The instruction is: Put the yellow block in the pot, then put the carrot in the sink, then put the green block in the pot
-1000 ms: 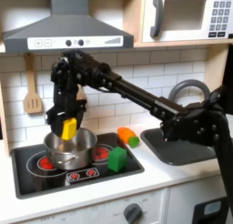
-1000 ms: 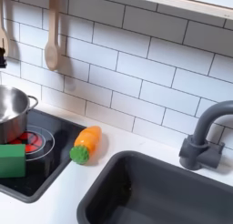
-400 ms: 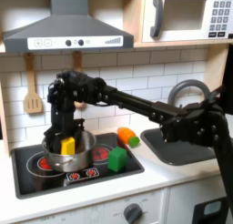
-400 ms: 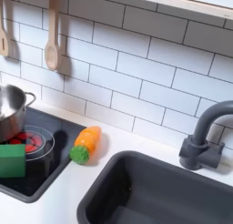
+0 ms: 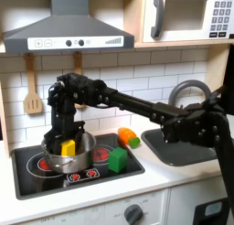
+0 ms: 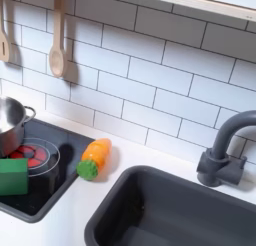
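The yellow block [image 5: 68,147] is sitting lower in the pot [image 5: 77,156] than before. The arm is bending down over it, jaws gripping the block. The carrot [image 6: 94,157] is lying on the worktop, green tip pointing toward the front.

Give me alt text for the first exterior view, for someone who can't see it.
A black robot arm reaches from the first exterior view's right, its pincer lowered into a steel pot on a toy stovetop, with a yellow block at its tip. A green block sits on the stovetop, a carrot beside the sink.
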Tool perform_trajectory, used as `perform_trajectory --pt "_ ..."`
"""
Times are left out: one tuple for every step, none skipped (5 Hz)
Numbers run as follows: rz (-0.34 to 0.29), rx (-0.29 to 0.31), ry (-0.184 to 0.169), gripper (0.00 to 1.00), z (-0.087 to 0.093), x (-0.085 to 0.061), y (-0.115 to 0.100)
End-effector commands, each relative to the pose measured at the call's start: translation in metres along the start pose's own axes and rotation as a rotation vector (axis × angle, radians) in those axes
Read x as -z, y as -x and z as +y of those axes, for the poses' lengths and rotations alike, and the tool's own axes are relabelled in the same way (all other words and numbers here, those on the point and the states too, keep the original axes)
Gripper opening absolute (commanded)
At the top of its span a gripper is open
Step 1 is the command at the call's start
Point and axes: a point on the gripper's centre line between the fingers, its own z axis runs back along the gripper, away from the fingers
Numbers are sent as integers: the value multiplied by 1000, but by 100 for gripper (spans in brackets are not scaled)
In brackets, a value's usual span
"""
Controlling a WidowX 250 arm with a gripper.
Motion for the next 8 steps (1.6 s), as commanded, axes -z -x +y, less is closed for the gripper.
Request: perform_trajectory --pt "-28 26 0 100 -2 -21 5" --pt "-101 35 5 100 -4 -57 9" --pt "-177 45 14 100 -7 -92 23" --pt "-185 90 37 100 -26 -103 38" --pt "-170 115 49 100 -38 -103 53" --pt "-132 144 59 100 -56 -89 66" --pt "-132 166 88 100 -76 -82 75" --pt "-138 196 99 100 -94 -83 82"
